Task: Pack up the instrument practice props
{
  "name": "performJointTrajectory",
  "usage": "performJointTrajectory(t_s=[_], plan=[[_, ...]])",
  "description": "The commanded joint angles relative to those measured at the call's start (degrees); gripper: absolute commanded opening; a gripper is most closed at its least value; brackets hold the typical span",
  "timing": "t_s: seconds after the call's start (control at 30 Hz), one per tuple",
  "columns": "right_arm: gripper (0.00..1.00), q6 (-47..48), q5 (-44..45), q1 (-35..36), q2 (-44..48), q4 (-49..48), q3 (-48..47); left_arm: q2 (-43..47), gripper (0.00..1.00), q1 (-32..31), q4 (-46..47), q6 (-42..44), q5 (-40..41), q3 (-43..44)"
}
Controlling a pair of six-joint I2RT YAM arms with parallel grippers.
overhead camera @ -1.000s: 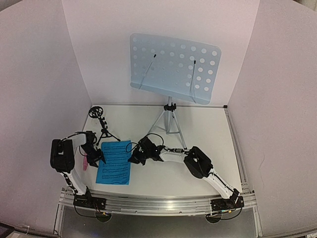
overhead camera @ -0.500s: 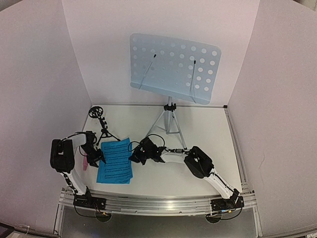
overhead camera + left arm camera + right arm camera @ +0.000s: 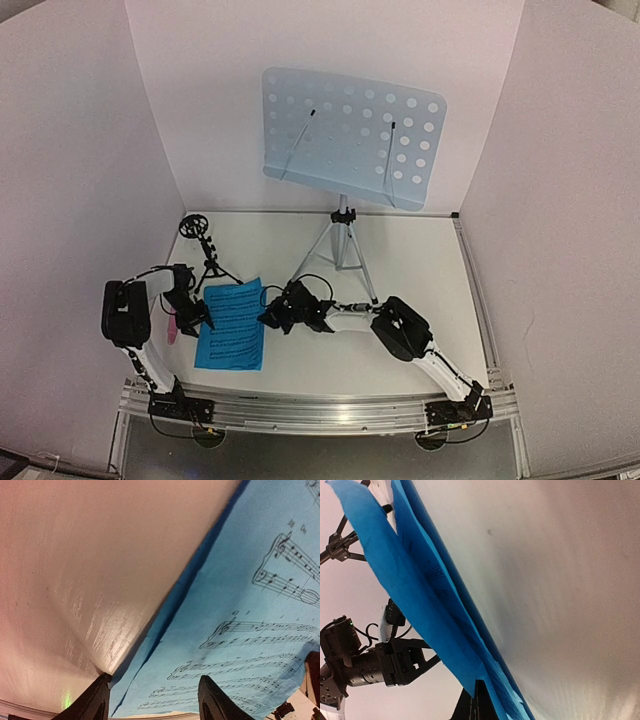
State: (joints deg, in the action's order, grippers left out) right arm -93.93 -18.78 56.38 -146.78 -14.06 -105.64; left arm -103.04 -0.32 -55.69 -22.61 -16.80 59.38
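Two music sheets (image 3: 230, 342), right hand (image 3: 268, 320) stretched low, clamping them, left hand (image 3: 200, 320) parted

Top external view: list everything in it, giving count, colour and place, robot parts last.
music stand: one, pale-blue perforated desk on silver tripod, back centre
mic stand: one, black, ring mount on top, back left
music sheets: two, blue, stacked, front left
microphone: one, pink, far left at the front, partly hidden
table: one, white, walled on three sides
left pincer: one, black, open at the sheets' left edge
right pincer: one, black, shut on the sheets' right edge
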Motion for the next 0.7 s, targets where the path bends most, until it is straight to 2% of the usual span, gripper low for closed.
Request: performJointTrajectory(t_s=[0.0, 0.37, 0.67], plan=[[0.00, -2.4, 2.6, 0.3, 4.8, -0.9, 2.8, 0.5, 0.61, 0.1, 0.9, 0.5, -2.2, 3.3], [0.00, -6.0, 6.1, 1.2, 5.4, -0.9, 0.4, 3.5, 0.66, 0.1, 0.6, 1.2, -0.2, 5.8], [0.00, -8.7, 8.2, 2.0, 5.4, 0.0, 1.9, 5.2, 0.71, 0.0, 1.6, 0.5, 0.3, 3.6]])
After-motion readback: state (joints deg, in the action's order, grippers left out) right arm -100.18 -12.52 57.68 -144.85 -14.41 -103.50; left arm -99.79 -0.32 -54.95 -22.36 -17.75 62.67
